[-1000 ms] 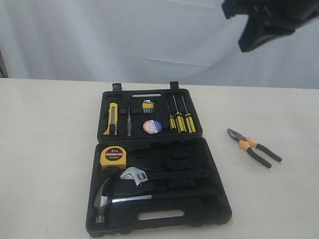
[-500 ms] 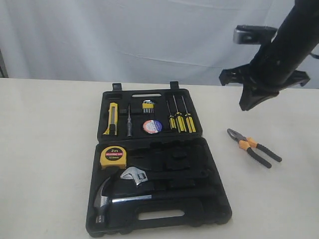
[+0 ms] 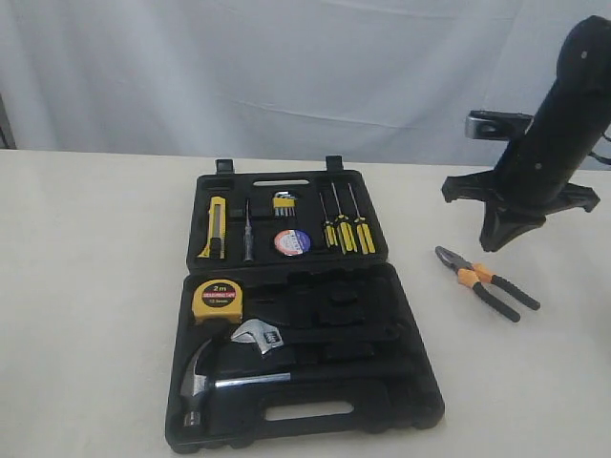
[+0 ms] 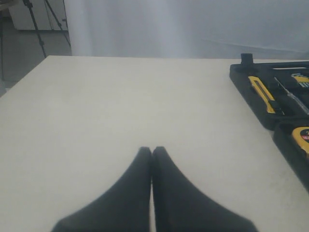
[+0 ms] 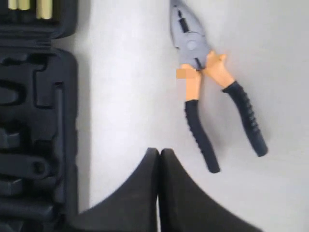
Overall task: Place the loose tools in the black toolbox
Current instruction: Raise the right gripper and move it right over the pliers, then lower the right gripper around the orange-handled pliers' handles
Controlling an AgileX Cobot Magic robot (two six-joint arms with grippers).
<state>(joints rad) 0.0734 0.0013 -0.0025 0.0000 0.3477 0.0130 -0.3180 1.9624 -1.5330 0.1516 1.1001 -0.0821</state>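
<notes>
A pale table (image 3: 86, 286) holds the black toolbox (image 3: 420, 396), lying open with both halves flat. The exterior view shows what sits in it. In the far half are the yellow-black utility knife (image 3: 217, 227), the black tape roll (image 3: 292, 242) and three yellow-black screwdrivers (image 3: 346, 234). In the near half are the yellow tape measure (image 3: 216, 301), a wrench (image 3: 258, 336) and a claw hammer (image 3: 205, 382).

The orange-and-black-handled pliers (image 3: 485, 282) lie on the bare table to the right of the case, well clear of it. The right gripper (image 3: 496, 243) hangs above the table near them, not touching them.

Only the right wrist view shows that its fingers are pressed together and hold nothing. It also shows the pliers' handles splayed apart, their black ends nearer the fingertips than the grey head.

The left gripper (image 4: 152, 150) appears only in the left wrist view, out of the exterior view's sight. Its fingers are closed and empty over bare table, with the case's edge, the knife and part of the tape measure off to one side.
</notes>
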